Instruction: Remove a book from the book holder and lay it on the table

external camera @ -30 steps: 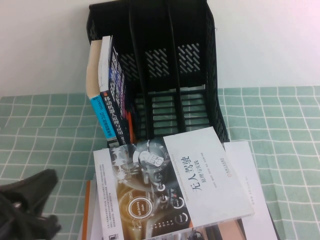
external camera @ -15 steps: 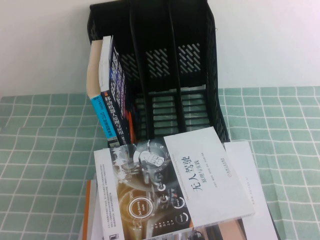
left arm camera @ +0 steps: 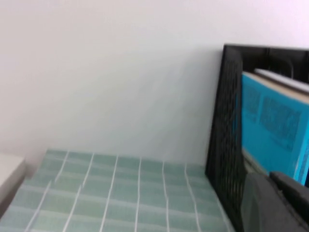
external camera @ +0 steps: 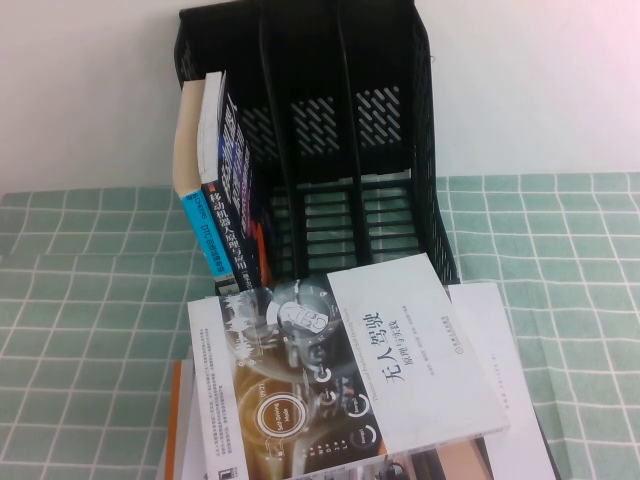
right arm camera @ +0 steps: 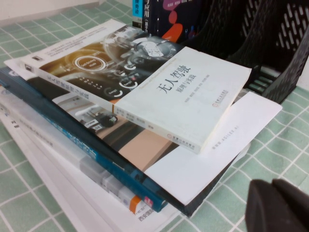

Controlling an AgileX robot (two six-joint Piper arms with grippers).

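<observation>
The book (external camera: 350, 370), half white with a black Chinese title and half dark with glowing dials, lies flat on top of a stack in front of the book holder (external camera: 320, 150). It also shows in the right wrist view (right arm camera: 145, 82). The holder's middle and right slots look empty. My left gripper (left arm camera: 273, 203) is shut and empty well short of the holder, out to its left. My right gripper (right arm camera: 275, 205) is shut and empty well above the table (right arm camera: 270, 145), to the right of the stack. Neither gripper shows in the high view.
A blue-spined book and a dark-spined one stand in the holder's left slot, the blue cover showing in the left wrist view (left arm camera: 270, 121). Under the book lie a white sheet (right arm camera: 217, 150), a dark book and other volumes. Green grid cloth (external camera: 90, 300) lies either side.
My left arm, seen at the lower left of the high view a second ago, has drawn back out of that view. The book and stack have not moved.
</observation>
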